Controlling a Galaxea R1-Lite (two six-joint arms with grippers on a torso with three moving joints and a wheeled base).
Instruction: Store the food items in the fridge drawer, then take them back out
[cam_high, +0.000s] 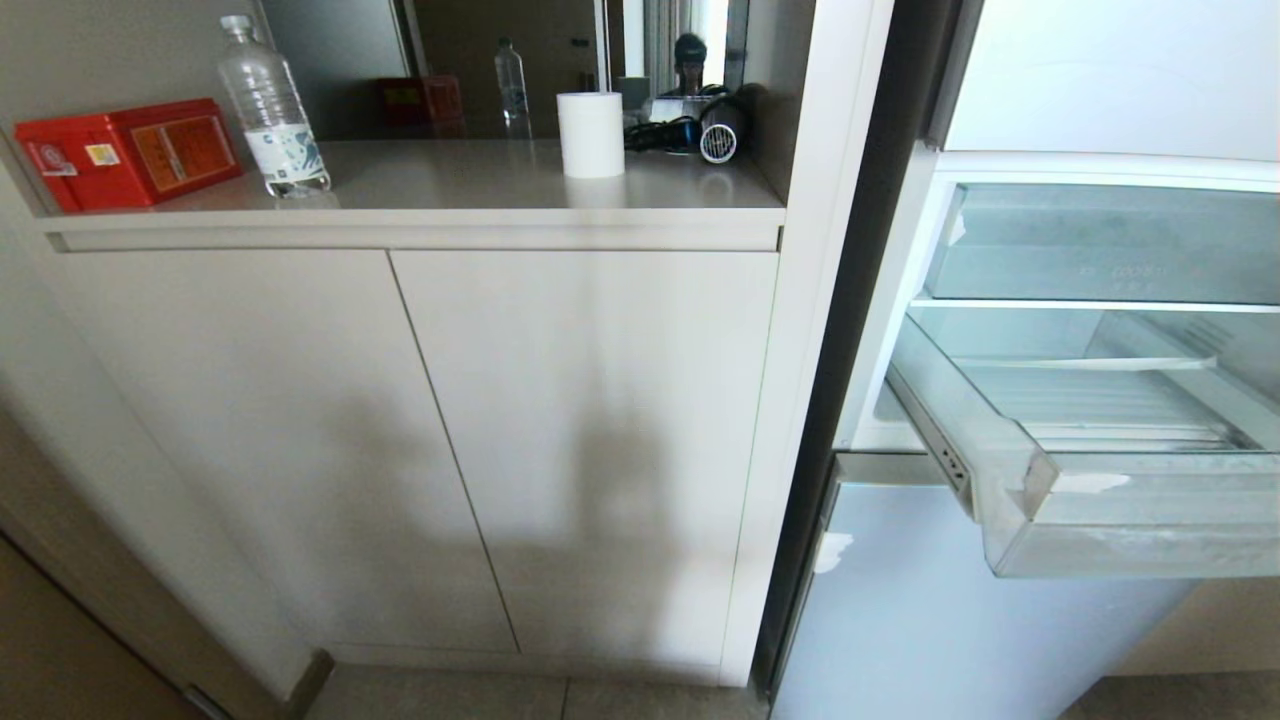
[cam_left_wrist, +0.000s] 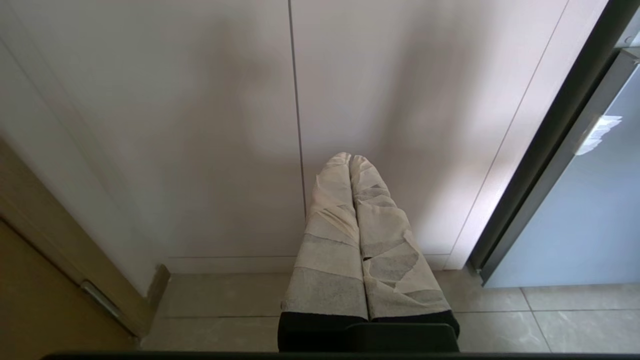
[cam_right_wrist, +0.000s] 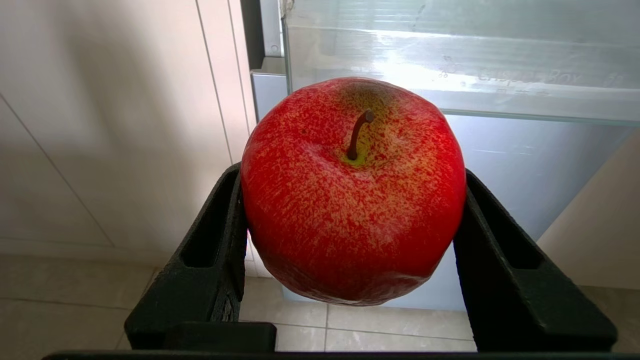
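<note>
Between the black fingers (cam_right_wrist: 210, 250) of the right gripper (cam_right_wrist: 350, 240) sits a red apple (cam_right_wrist: 352, 190), its stem facing the wrist camera. Each finger presses one flank of the fruit, so the gripper is clamped on it, holding it clear of the tiled floor (cam_right_wrist: 65, 300) in front of the fridge. Neither arm shows in the head view.

Just beyond the apple, in the right wrist view, is the clear front wall of the fridge drawer (cam_right_wrist: 450, 65). In the head view the fridge drawer (cam_high: 1100, 500) is pulled out from the open fridge, at the right of the scene, with white tape scraps on its front lip and a ribbed floor. No food is visible inside it, though its right part is cut off by the frame. Above it sits a second clear bin (cam_high: 1100, 250) with faint lettering.

The left gripper (cam_left_wrist: 350, 162) is parked low before the pale cabinet doors (cam_left_wrist: 200, 125), its taped fingers pressed together and holding nothing.

The step in hand looks like the first storing move: carrying the apple into the drawer. To do it well, the apple probably needs lifting above the front lip before going forward, since it seems to hang at or below that wall. It should be lowered close to the ribbed floor before the fingers part, as a round fruit may roll. Aiming for the drawer's middle, away from its corners, should leave room to grasp it again later.
</note>
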